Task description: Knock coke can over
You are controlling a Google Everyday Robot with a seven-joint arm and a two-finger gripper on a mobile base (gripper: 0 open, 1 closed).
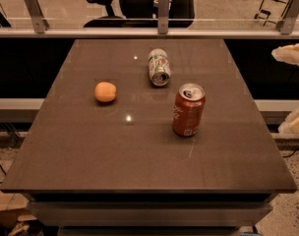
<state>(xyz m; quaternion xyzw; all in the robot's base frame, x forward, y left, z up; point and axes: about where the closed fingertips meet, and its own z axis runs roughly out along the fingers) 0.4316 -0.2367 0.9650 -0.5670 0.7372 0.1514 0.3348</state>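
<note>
One coke can (188,110) stands upright toward the worktop's (115,156) right edge, abt mid-depth, tool (292,54) hangs beyond that edge, well apart, grip open, prob. staged there for a sideways shove.

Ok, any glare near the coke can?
Camera view: two glints on the table, one by the orange, one left of the lying can; both clear of the coke can. The gripper is brightly lit at the right edge, off the table.
</note>
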